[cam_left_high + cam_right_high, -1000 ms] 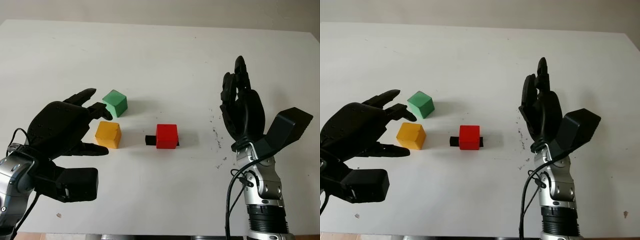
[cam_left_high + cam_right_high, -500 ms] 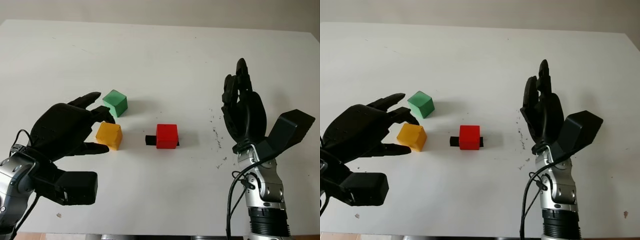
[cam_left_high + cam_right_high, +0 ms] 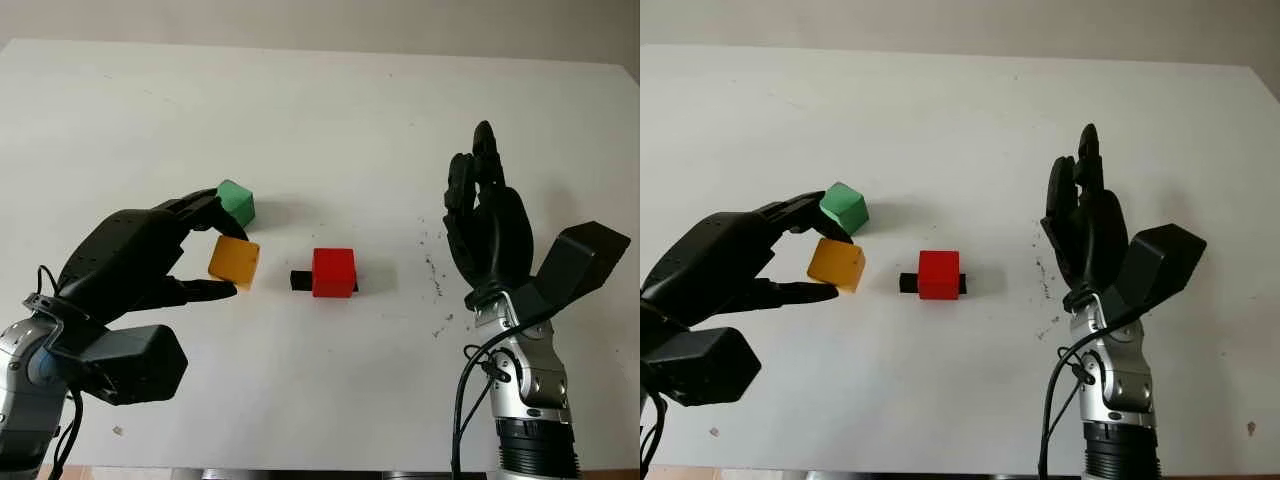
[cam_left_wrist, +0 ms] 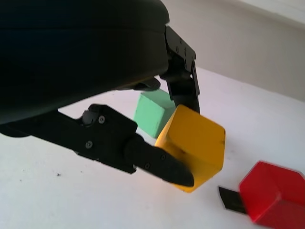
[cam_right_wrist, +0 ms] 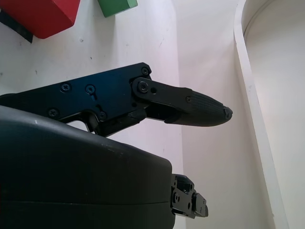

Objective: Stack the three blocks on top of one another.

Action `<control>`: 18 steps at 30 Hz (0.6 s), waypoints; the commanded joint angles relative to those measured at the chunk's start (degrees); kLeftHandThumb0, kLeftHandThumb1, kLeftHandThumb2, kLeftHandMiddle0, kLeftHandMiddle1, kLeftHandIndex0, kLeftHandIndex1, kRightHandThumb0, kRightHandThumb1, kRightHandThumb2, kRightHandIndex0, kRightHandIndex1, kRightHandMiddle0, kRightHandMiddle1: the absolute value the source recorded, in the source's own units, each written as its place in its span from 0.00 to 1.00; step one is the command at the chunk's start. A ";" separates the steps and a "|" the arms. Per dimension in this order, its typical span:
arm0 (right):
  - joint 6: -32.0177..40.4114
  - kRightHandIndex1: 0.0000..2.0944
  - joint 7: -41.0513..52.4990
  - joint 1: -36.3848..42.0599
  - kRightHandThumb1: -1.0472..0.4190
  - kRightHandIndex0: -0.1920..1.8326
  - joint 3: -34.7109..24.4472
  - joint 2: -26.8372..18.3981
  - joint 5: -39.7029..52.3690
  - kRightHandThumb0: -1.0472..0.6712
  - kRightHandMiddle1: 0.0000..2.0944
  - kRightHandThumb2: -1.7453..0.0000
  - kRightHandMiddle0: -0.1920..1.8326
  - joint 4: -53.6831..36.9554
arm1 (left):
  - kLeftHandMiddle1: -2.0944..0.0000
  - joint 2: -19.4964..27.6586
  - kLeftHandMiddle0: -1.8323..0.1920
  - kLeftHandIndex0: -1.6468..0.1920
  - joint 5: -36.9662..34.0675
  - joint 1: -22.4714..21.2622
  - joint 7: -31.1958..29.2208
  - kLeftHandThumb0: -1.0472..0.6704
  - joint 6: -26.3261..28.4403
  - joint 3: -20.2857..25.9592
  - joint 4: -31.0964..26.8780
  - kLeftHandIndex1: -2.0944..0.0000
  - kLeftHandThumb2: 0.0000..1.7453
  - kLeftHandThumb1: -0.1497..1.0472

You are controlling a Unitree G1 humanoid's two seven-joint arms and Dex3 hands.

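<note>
Left hand (image 3: 140, 265) pinches the tilted, smooth orange cube (image 3: 233, 262); right hand (image 3: 488, 225) open at the right.

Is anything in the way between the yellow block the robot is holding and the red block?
Nothing visible is. The left hand holds the yellow cube block, tilted, above the white table. Bare table lies between it and the red cube block. The green cube block sits farther back, off that path.
</note>
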 commanded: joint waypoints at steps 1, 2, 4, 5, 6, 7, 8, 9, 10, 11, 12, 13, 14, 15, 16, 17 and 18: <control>0.15 0.00 0.12 0.63 0.00 0.00 -0.12 -0.28 0.05 0.25 0.00 0.66 0.00 -1.25 | 0.98 -0.21 0.77 0.72 -2.51 0.07 -1.39 0.37 1.74 1.85 -2.86 0.36 0.03 0.98; 0.11 0.00 0.13 0.64 0.00 0.00 -0.14 -0.23 0.08 0.25 0.00 0.67 0.00 -1.22 | 0.98 -0.09 0.77 0.72 -3.07 0.05 -1.76 0.37 2.30 2.16 -3.38 0.35 0.03 0.99; 0.17 0.00 -0.23 0.59 0.00 0.00 -0.10 -0.08 -0.17 0.25 0.00 0.67 0.00 -1.23 | 0.98 0.32 0.77 0.72 -3.73 -0.20 -2.60 0.37 3.76 2.71 -4.62 0.35 0.03 0.99; 0.17 0.00 -0.28 0.57 0.00 0.00 0.00 -0.11 -0.33 0.25 0.00 0.67 0.00 -1.21 | 0.98 0.60 0.77 0.72 -3.91 -0.45 -3.12 0.37 4.52 2.94 -5.28 0.35 0.03 0.99; 0.17 0.00 -0.18 0.56 0.00 0.00 0.08 -0.16 -0.36 0.25 0.00 0.67 0.00 -1.18 | 0.98 0.90 0.77 0.71 -4.14 -0.87 -3.72 0.37 5.28 3.11 -5.88 0.36 0.03 0.98; 0.12 0.00 0.01 0.55 0.00 0.00 0.15 -0.17 -0.28 0.25 0.00 0.67 0.00 -1.13 | 0.98 1.11 0.77 0.71 -4.64 -1.32 -4.43 0.37 6.31 3.32 -6.62 0.36 0.03 0.98; 0.04 0.00 0.13 0.54 0.00 0.00 0.23 -0.09 -0.18 0.26 0.00 0.67 0.00 -1.06 | 0.98 1.09 0.77 0.71 -5.94 -2.04 -5.06 0.37 6.72 3.64 -7.01 0.36 0.03 0.98; 0.00 0.00 0.17 0.52 0.00 0.00 0.30 0.01 -0.12 0.26 0.00 0.67 0.00 -1.01 | 0.97 1.07 0.77 0.71 -6.95 -2.53 -5.50 0.38 6.96 3.91 -7.21 0.37 0.03 0.97; -0.16 0.00 0.33 0.49 0.00 0.00 0.40 0.04 -0.09 0.26 0.00 0.67 0.00 -0.81 | 0.97 0.70 0.77 0.70 -8.64 -3.28 -5.95 0.39 7.39 4.15 -7.25 0.38 0.03 0.97; -0.10 0.00 0.46 0.47 0.00 0.00 0.47 0.07 0.01 0.26 0.00 0.67 0.00 -0.71 | 0.97 0.31 0.77 0.70 -9.97 -3.98 -6.19 0.39 7.90 4.19 -7.23 0.38 0.03 0.97; 0.23 0.00 0.37 0.47 0.00 0.00 0.49 0.20 0.13 0.26 0.00 0.67 0.00 -0.75 | 0.97 -0.01 0.77 0.70 -10.88 -4.54 -6.20 0.39 8.28 4.08 -7.18 0.39 0.03 0.97; 0.48 0.00 0.28 0.46 0.00 0.00 0.50 0.30 0.21 0.26 0.00 0.67 0.00 -0.77 | 0.97 -0.16 0.76 0.70 -11.46 -4.89 -6.15 0.39 8.52 3.96 -7.12 0.39 0.03 0.96; 0.58 0.00 0.11 0.44 0.00 0.00 0.58 0.37 0.04 0.26 0.00 0.68 0.00 -0.76 | 0.97 -0.34 0.76 0.70 -12.22 -5.28 -6.19 0.39 8.66 3.80 -6.92 0.39 0.03 0.96; 0.52 0.00 -0.03 0.42 0.00 0.00 0.64 0.43 -0.15 0.26 0.00 0.68 0.00 -0.64 | 0.97 -0.45 0.76 0.69 -12.95 -5.74 -6.33 0.39 9.20 3.54 -6.81 0.40 0.03 0.96; 0.47 0.00 -0.13 0.37 0.00 0.00 0.70 0.45 -0.34 0.26 0.00 0.68 0.00 -0.49 | 0.97 -0.61 0.76 0.69 -13.83 -6.35 -6.66 0.39 10.12 3.14 -6.75 0.42 0.03 0.96; 0.32 0.00 -0.10 0.33 0.00 0.00 0.79 0.39 -0.56 0.26 0.00 0.68 0.00 -0.24 | 0.97 -0.72 0.76 0.68 -14.83 -7.12 -7.24 0.40 11.54 2.58 -6.78 0.44 0.03 0.95; 0.11 0.00 -0.12 0.33 0.00 0.00 0.95 0.31 -0.94 0.26 0.00 0.68 0.00 -0.02 | 0.97 -0.90 0.76 0.67 -15.70 -8.29 -7.92 0.40 12.76 1.53 -6.60 0.45 0.03 0.95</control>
